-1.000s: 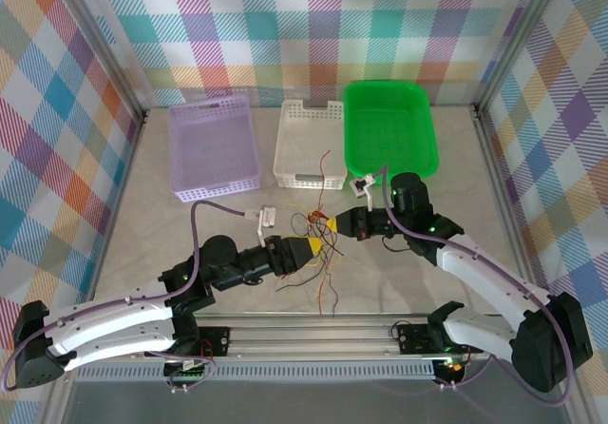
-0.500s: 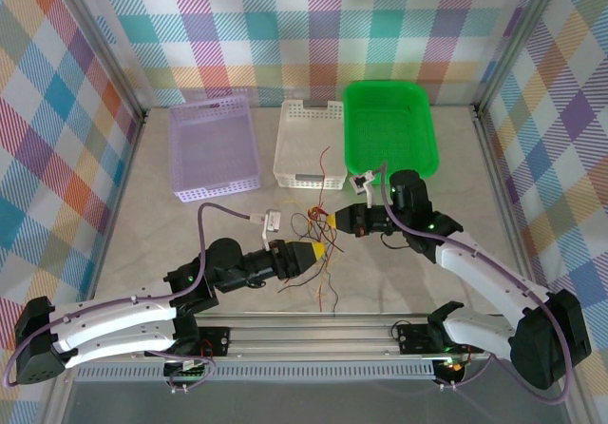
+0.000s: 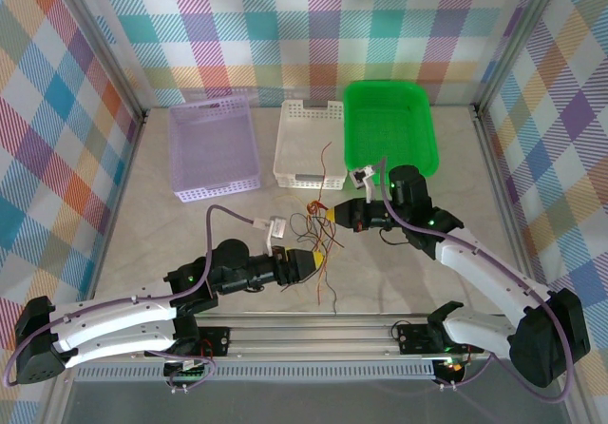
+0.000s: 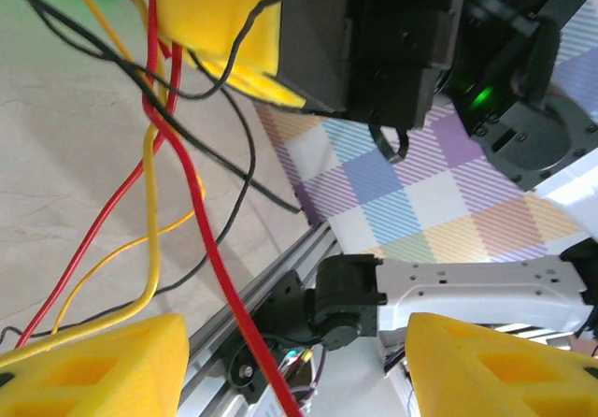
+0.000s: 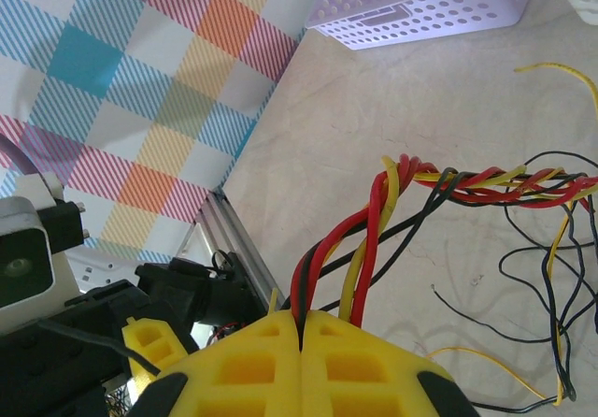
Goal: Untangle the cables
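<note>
Pulling the two ends apart over the last second: my left fingers (image 3: 312, 260) slid toward the near rail and a bit right, while my right fingers (image 3: 332, 213) backed off toward the green basket (image 3: 353, 129). The gap between the tips was wider than a second ago, when they sat close together.

Right fingers were clamped shut on a bunch of red, yellow and black strands of the cables (image 5: 486, 181). The right wrist view showed them leaving the pads and running into a tight twisted stretch just beyond.

Left fingers were spread wide, gripping nothing. A yellow strand lay draped over one pad and a red one ran loose through the gap. So the left side moved without taking any wire along.

Cables hung in the air between the two tips, loose ends fanned toward the near rail. One red strand reached up to the front of the white basket (image 3: 285, 148).

My read: separation alone bought little, the twist looked intact, and the task was barely started. Next I'd need the left fingers closed on one single strand near the twist, then a pull away from the right.

Risk: thin wire slipping off the pad, or grabbing two colours at once and tightening the knot.
</note>
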